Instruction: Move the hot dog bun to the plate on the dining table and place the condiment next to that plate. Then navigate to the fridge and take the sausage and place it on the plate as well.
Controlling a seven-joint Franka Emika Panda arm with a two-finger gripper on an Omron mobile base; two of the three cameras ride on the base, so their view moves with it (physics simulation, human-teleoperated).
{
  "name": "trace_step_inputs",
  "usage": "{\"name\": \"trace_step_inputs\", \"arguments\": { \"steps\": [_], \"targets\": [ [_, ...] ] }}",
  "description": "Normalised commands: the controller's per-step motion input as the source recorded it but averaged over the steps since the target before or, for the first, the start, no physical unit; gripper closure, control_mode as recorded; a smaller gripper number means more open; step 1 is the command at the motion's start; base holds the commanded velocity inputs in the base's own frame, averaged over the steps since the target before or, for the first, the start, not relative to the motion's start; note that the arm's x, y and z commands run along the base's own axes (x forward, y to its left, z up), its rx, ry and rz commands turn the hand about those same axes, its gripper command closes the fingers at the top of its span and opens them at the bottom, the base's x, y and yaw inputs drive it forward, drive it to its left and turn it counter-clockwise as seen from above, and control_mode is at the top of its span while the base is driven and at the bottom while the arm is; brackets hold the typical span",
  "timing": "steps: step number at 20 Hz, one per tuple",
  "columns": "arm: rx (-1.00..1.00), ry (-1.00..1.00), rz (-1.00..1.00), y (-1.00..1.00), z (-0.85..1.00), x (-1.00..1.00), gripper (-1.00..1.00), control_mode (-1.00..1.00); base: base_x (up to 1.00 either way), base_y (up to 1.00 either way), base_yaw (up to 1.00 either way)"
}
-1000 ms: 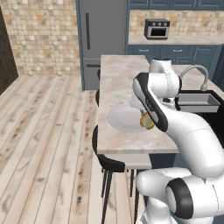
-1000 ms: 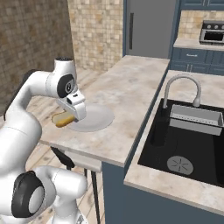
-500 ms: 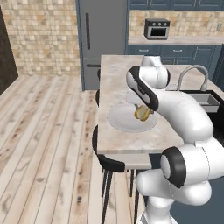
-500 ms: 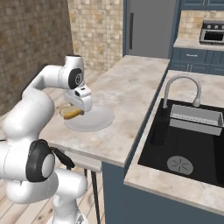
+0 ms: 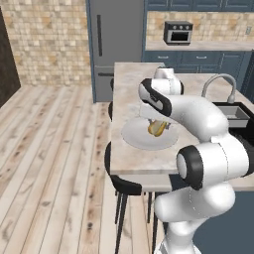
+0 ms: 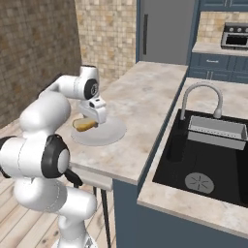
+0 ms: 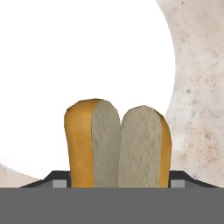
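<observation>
**A:** Over the plate [image 5: 144, 141] on the dining table [image 5: 130, 84], what is the arm doing?

**B:** It is reaching forward from the base, elbow bent high, with the wrist folding down so the gripper [image 5: 158, 125] is pointing at the plate. In the right base view the gripper [image 6: 93, 119] is hanging at about twelve o'clock of the plate [image 6: 107, 133], near its rim.

**A:** Is it carrying anything?

**B:** Yes, the fingers are clamping the hot dog bun [image 5: 157, 128] between them. In the hand view the bun [image 7: 117, 144] is standing on end, split side facing the camera, and the two dark fingertips are pressing its sides at the bottom, one at seven o'clock [image 7: 56, 179] and one at five.

**A:** Is the bun touching the plate?

**B:** I cannot tell. In the right base view the bun [image 6: 85, 125] is sitting just over the plate's left edge. In the hand view the white plate [image 7: 87, 52] is lying behind it, with marbled table [image 7: 197, 87] showing at three o'clock.

**A:** And the fridge?

**B:** The fridge [image 5: 115, 44] is standing at twelve o'clock beyond the table's far end, doors shut.
</observation>
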Motion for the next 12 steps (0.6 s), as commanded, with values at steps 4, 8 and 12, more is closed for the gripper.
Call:
{"name": "trace_step_inputs", "arguments": {
  "steps": [4, 8, 12],
  "targets": [
    [0.00, 0.02, 0.00, 0.00, -0.33, 0.27, 1.00, -1.00, 0.00, 0.00, 0.00],
    [0.00, 0.02, 0.00, 0.00, -0.32, 0.21, 1.00, -1.00, 0.00, 0.00, 0.00],
    [0.00, 0.02, 0.00, 0.00, -0.32, 0.09, 1.00, -1.00, 0.00, 0.00, 0.00]
  ]
}}
